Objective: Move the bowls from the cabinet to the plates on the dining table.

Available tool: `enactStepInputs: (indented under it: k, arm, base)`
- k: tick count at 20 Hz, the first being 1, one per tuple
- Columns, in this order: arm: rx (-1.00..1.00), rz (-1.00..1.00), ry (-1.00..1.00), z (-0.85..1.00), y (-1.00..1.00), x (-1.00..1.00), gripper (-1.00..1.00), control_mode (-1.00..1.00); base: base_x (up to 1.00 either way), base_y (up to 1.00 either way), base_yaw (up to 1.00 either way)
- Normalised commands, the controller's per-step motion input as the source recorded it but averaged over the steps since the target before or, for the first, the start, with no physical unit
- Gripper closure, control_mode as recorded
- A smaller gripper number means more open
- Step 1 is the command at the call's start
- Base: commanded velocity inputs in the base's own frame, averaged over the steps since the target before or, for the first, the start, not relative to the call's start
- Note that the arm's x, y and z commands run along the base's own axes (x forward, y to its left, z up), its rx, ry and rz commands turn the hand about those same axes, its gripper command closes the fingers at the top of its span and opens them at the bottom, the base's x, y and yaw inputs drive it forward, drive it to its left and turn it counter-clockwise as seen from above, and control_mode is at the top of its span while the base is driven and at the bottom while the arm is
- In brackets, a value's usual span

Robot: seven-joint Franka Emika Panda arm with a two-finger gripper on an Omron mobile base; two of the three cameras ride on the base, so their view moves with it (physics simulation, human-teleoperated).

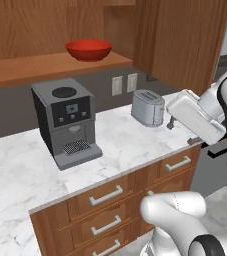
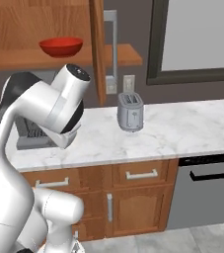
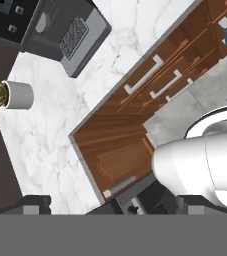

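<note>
A glossy red bowl (image 1: 89,49) sits on the open cabinet's shelf (image 1: 45,67), high above the coffee machine (image 1: 65,120) and toaster (image 1: 147,107) on the marble bench (image 1: 120,137). The claw (image 1: 171,123) hangs spread and empty in front of the counter, well below the bowl, probably ready to lift.

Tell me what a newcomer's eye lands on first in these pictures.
The glossy red bowl stands out first, sitting alone on the shelf of the open wooden cabinet above the counter. Below it on the marble counter stand a dark grey coffee machine and, to its right, a silver toaster. The white robot arm fills the foreground, folded low in front of the counter, well short of the bowl.
</note>
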Motion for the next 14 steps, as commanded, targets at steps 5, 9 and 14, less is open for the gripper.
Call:
enactStepInputs:
  k: [5,9,14]
  arm:
    - [0.00,0.00,0.00,0.00,0.00,0.00,-1.00,1.00]
    - [0.00,0.00,0.00,0.00,0.00,0.00,-1.00,1.00]
    - [0.00,0.00,0.00,0.00,0.00,0.00,-1.00,1.00]
  base:
    - [0.35,0.29,-0.02]
    - [0.26,0.12,-0.09]
    - [0.06,0.12,-0.17]
